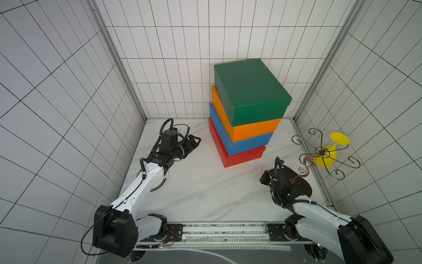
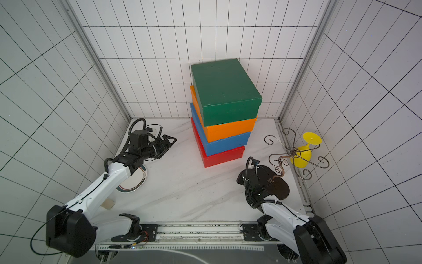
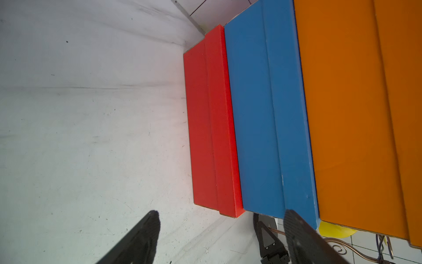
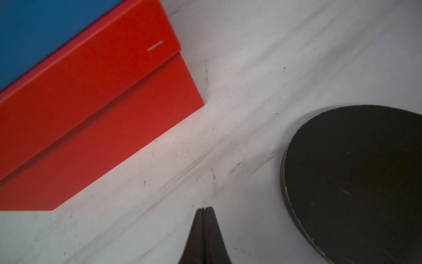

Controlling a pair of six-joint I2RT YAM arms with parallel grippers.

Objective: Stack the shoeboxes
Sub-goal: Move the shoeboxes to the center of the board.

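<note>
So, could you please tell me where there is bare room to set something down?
Barest: the marble in front of the red shoebox, between the arms. A narrower strip between the left claw and that shoebox. Crowded: the right side, with black disc, wire stand and yellow goblet; a plate under the left arm.

We find open surface (image 1: 205, 194) through the lower middle of the frame. The stacked shoeboxes (image 1: 246, 114) wall off the upper centre; right of them a wire stand (image 1: 322, 151), yellow goblet (image 1: 340, 138) and dark disc (image 1: 302, 189) crowd the edge; a plate (image 2: 134, 181) sits left.
</note>
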